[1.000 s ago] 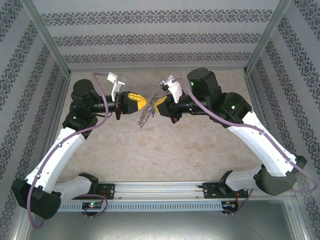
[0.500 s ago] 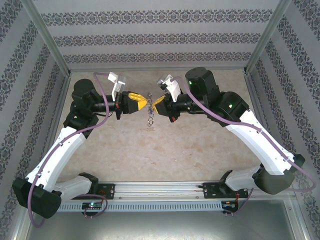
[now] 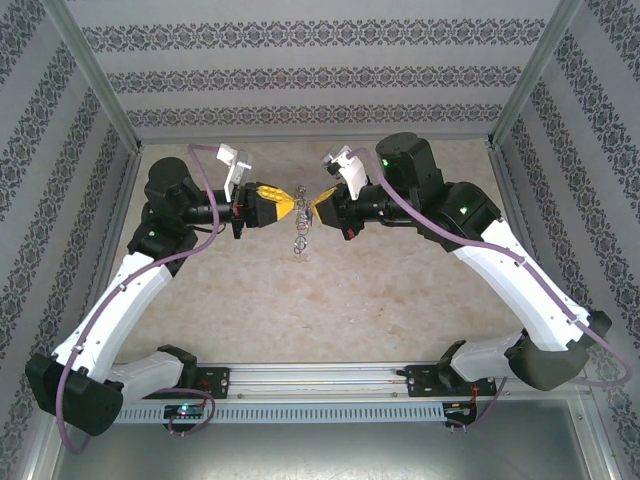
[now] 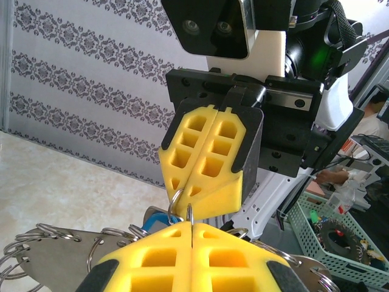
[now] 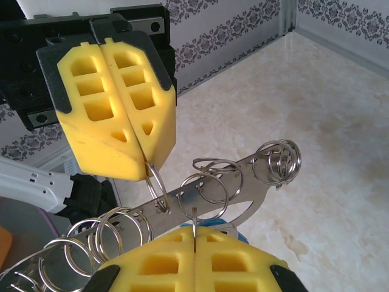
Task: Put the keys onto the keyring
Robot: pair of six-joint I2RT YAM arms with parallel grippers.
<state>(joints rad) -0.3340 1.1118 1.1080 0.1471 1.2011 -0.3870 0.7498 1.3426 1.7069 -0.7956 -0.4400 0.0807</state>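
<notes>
Since a second ago the keyring (image 3: 300,230) has swung in: it no longer trails slantwise toward the left arm but hangs short and straight below the two claws. The claws meet tip to tip in mid-air above the table (image 3: 330,290).

Your left gripper (image 5: 143,164) is clamped tight on one split ring threaded through the keyring's flat metal strip. Your right gripper (image 5: 194,234) is also closed, pinching the thin edge of another ring.

A sliver of blue just behind the right fingertips is probably the key (image 5: 234,229), though too little shows to be sure, or to tell whether it is threaded on.

You look to be mid-threading. Next, keep the left grip steady and have the right work the ring round its coil in small turns, without letting the strip twist.
</notes>
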